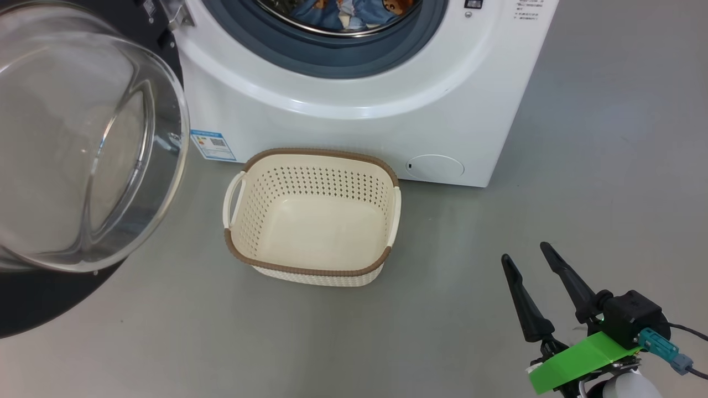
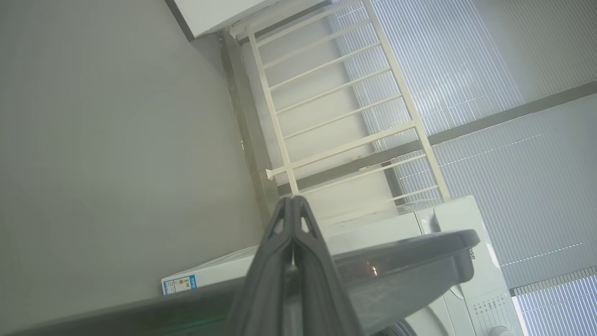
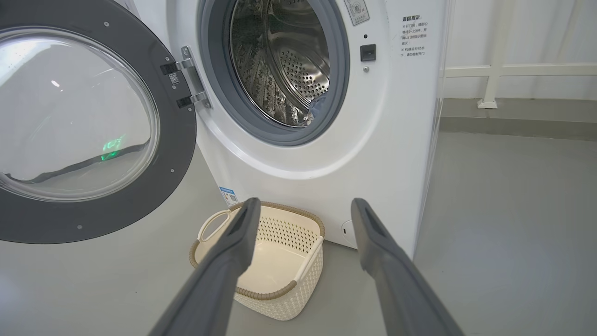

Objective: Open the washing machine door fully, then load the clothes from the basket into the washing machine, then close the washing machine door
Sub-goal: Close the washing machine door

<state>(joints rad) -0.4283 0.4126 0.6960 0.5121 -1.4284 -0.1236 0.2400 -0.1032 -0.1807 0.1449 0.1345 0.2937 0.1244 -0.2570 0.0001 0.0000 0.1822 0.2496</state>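
Plenty of bare grey floor (image 1: 608,166) on the right of the washing machine (image 1: 343,127) and in front of the basket (image 1: 321,151), so that side is wide open. Left side is the tight one: the washing machine door (image 1: 83,138) is swung way out on its hinges, black rim and big glass bowl hanging over the floor, its edge near the basket's left handle in the head view. Basket sits on the floor just in front of the machine's bottom edge, between the blue label (image 1: 213,145) and the little round hatch (image 1: 434,166), bare cream bottom showing. The clothes (image 1: 326,11) are inside the drum, blue fabric bunched at the lower lip of the opening. Right gripper (image 1: 525,252) hovers high over the floor, well back from the basket and off to its right, fingers spread wide and aimed at the machine, holding nothing. Left gripper (image 2: 294,199) has its fingers pressed flat together, nothing between them, tips poking up past the door's dark rim. Can't tell if it's touching the door.
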